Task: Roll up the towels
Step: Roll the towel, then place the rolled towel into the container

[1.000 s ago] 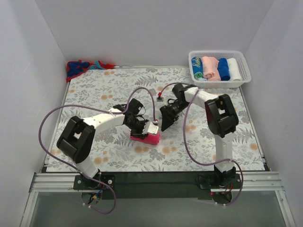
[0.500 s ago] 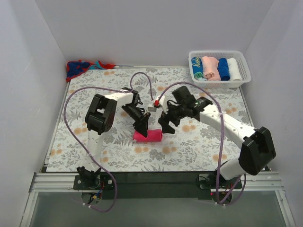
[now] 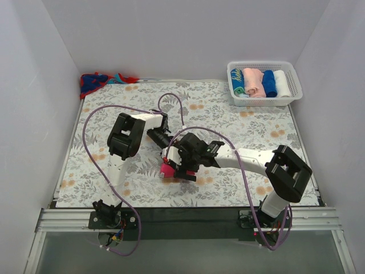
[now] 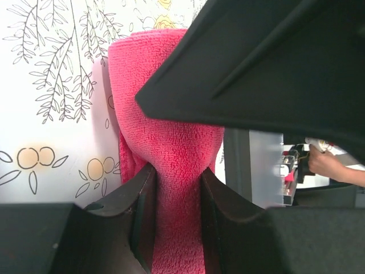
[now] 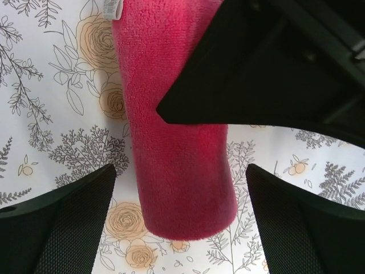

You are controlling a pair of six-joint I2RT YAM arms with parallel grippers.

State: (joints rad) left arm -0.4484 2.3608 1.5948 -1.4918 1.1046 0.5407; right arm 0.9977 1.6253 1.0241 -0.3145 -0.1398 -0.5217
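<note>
The hot-pink towel point(image 3: 166, 170) lies as a short roll on the floral cloth, mostly hidden under both grippers in the top view. My left gripper point(image 4: 177, 171) is shut on the middle of the pink roll point(image 4: 171, 114), pinching it narrow. In the top view the left gripper point(image 3: 166, 160) sits at the roll's middle. My right gripper point(image 5: 179, 171) is open wide, its fingers astride the roll point(image 5: 177, 160) without touching it; it shows in the top view point(image 3: 185, 164) over the roll. The red-and-blue towel point(image 3: 94, 81) lies crumpled in the far left corner.
A white slotted basket point(image 3: 293, 97) at the far right holds several rolled towels. The grey-and-orange floral cloth point(image 3: 256, 125) covers the table. White walls close in the left, back and right. Purple cables loop above the arms.
My right gripper has swung left and down over the pink roll, now straddling it. My left gripper has stayed at the roll's middle and still holds it.
</note>
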